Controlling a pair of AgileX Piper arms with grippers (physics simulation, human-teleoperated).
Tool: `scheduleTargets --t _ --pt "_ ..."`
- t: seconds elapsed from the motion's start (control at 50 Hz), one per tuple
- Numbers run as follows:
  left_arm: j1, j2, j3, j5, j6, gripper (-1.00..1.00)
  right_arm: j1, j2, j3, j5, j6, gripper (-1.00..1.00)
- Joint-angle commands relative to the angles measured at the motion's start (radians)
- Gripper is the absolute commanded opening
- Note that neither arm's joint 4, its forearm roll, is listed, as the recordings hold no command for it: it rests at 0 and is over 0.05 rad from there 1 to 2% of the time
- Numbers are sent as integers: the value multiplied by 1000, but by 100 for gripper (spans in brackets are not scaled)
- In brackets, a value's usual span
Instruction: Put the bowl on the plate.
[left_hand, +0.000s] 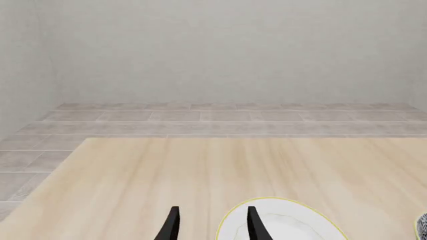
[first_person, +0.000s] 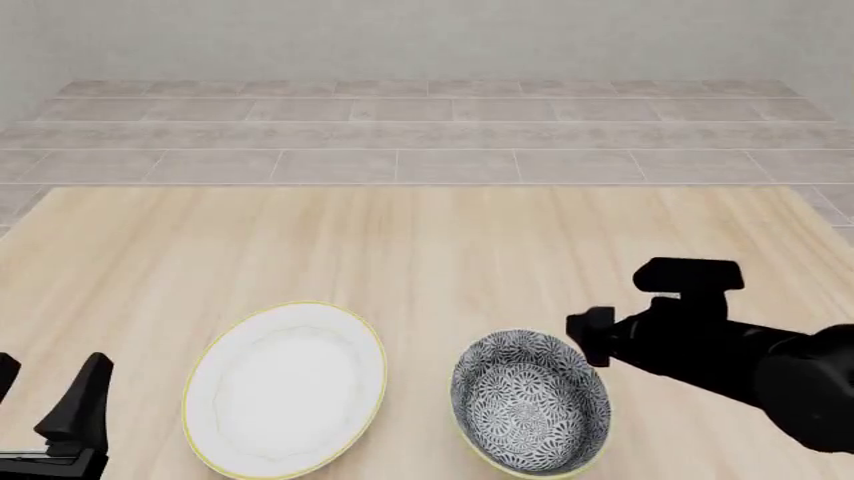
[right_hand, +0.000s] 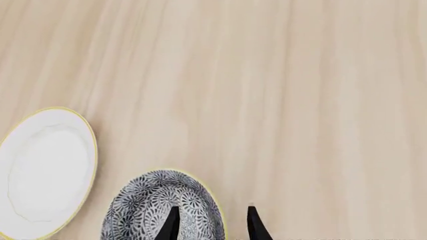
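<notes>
Bowl sits on the table just right of the plate, apart from it. Right gripper hovers nearest, fingers spread astride the bowl's right rim; left gripper, also spread, waits at the plate's left side.

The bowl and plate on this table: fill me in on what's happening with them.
The right gripper is open and straddling the rim of the patterned bowl, one finger inside and one outside. The bowl sits on the table beside the white plate, not yet on it. The left gripper is open, holding nothing.
</notes>
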Motion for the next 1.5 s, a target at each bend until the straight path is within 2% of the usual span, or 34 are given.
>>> scheduleTargets --t 0.02,0.36,0.44,0.94,1.5 --pt "0 0 0 0 0 100 4 12 26 -23 2 100" --pt "0 0 0 0 0 100 12 54 62 -76 18 100" --pt "0 0 0 0 0 100 26 68 74 -94 57 100" --pt "0 0 0 0 0 100 29 128 112 -168 65 100" --pt "0 0 0 0 0 100 39 197 159 -259 101 100"
